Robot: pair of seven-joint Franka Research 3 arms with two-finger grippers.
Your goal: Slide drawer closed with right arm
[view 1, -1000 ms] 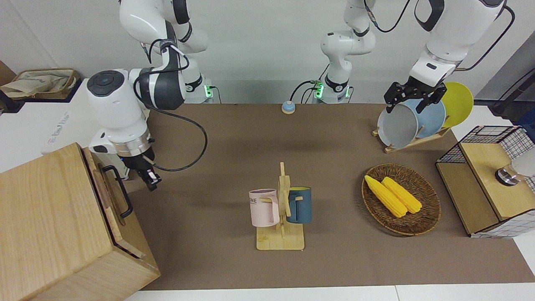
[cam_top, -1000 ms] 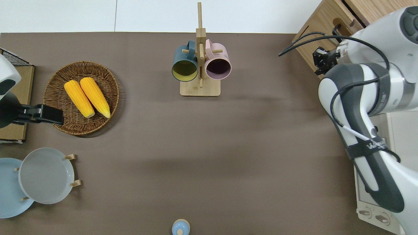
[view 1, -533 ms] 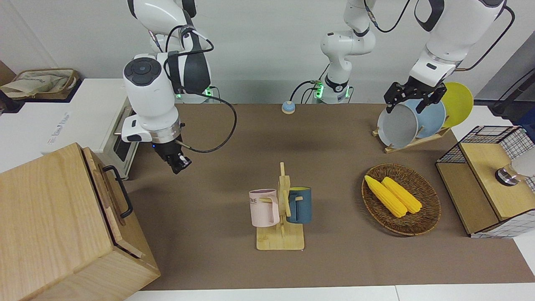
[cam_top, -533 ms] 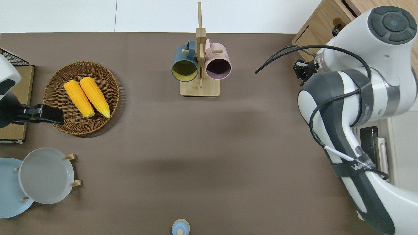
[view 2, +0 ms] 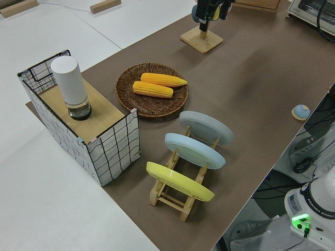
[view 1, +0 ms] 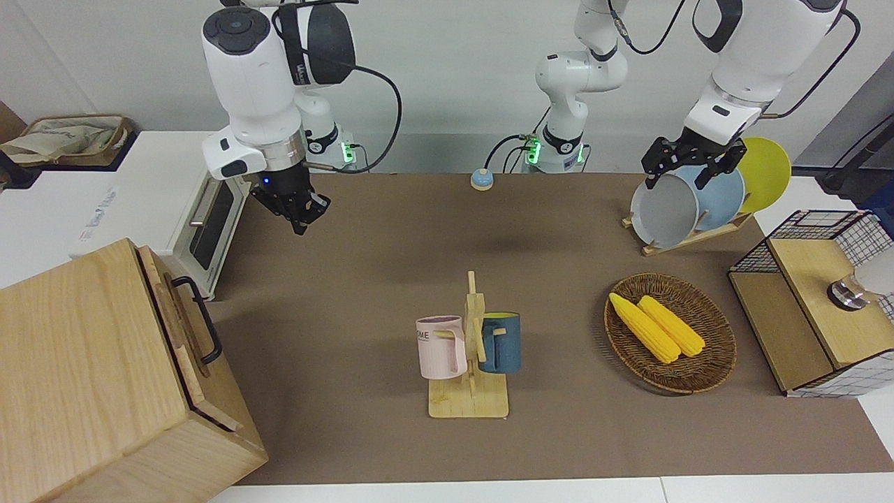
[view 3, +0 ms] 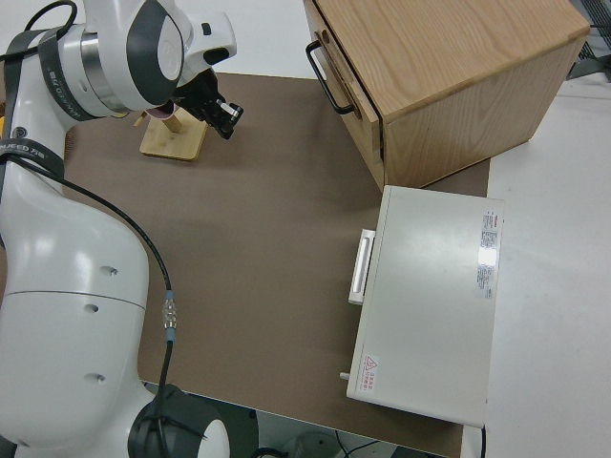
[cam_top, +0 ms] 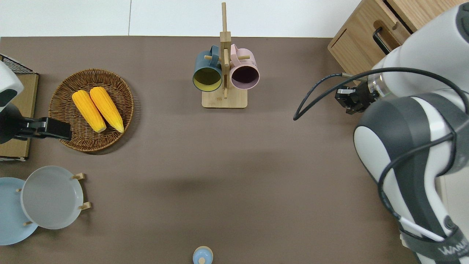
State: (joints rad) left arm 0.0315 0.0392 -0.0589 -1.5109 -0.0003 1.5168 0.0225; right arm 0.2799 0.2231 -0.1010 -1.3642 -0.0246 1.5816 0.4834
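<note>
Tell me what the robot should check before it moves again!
1. Drawer pushed in: ok, its front looks flush against the cabinet.
2. Right gripper clear of the drawer's handle: ok, it is up over bare mat, apart from the cabinet.
3. Right gripper carrying nothing: ok.
4. Mug rack out of the right arm's way: ok, well apart.
5. Oven door shut: ok.
6. Left arm parked: ok.
</note>
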